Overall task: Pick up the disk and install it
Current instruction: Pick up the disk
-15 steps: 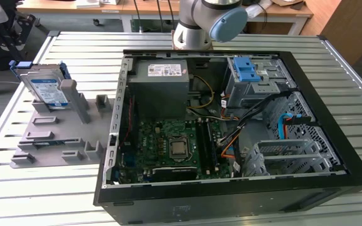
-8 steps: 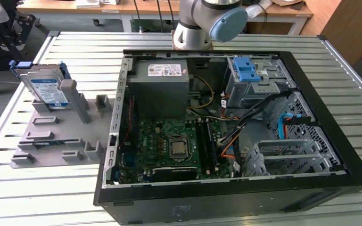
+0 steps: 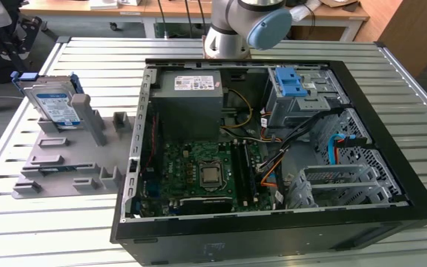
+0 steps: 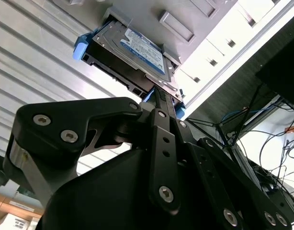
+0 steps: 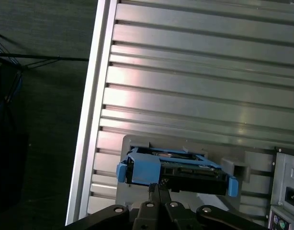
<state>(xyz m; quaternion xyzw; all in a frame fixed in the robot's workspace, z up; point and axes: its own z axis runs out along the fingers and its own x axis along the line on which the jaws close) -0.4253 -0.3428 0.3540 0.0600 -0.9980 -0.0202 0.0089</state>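
The disk (image 3: 54,104) is stood on edge in a grey holder (image 3: 80,156) on the slatted table (image 3: 50,222), at the exterior view's left. In the first wrist view it is seen just beyond the gripper (image 5: 158,188), whose fingers are pressed together with nothing clasped. Contact with the disk's blue carrier cannot be judged, since the tips overlap its edge. Beside the holder, an open computer case (image 3: 273,228) is occupied by a motherboard (image 3: 198,172), a power supply (image 3: 191,92) and a grey drive bay (image 3: 302,103) topped by a blue latch (image 3: 291,83).
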